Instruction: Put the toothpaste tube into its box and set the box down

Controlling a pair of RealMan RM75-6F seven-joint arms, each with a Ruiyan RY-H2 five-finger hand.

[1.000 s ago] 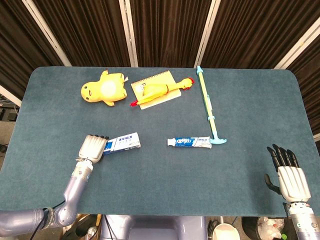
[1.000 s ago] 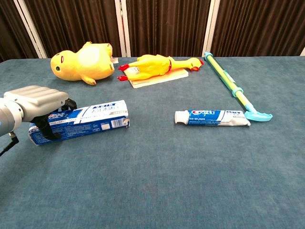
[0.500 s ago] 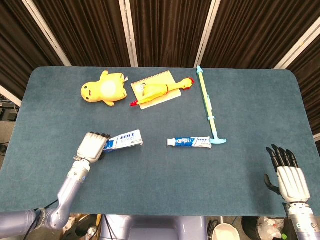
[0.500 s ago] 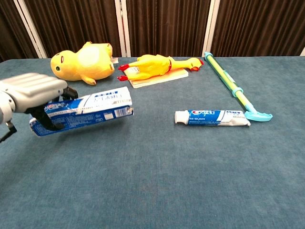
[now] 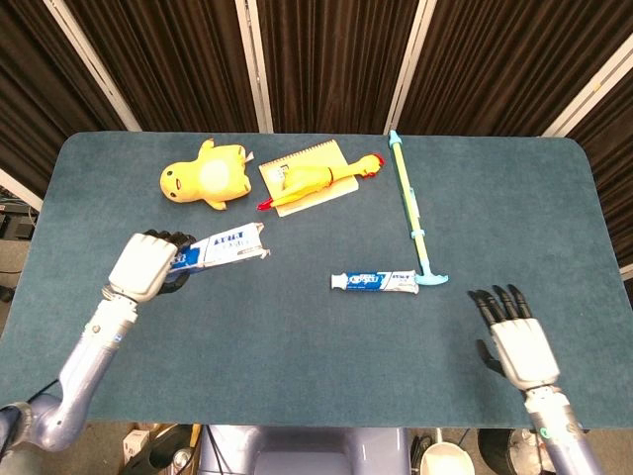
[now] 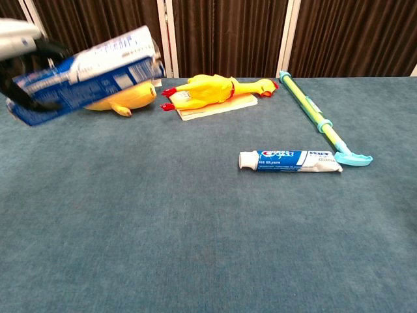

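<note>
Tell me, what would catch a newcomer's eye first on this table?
Probably the blue-and-white toothpaste box, held up off the blue table by the silver left hand at the left. Next, the bright yellow plush duck and yellow rubber chicken at the far edge, with the white-and-blue toothpaste tube lying mid-table.

- A staged robot test area, like a lab or demo booth, rather than a home.
- A table (image 5: 554, 198) covered in plain teal felt fills the view.
- Dark pleated curtains (image 5: 326, 59) with pale slanted poles (image 5: 410, 64) close off the back.
- Unrelated props lie scattered: a yellow plush duck (image 5: 206, 176), a rubber chicken (image 5: 316, 178) on a notepad (image 5: 331, 153), a long-handled brush (image 5: 412, 213).
</note>
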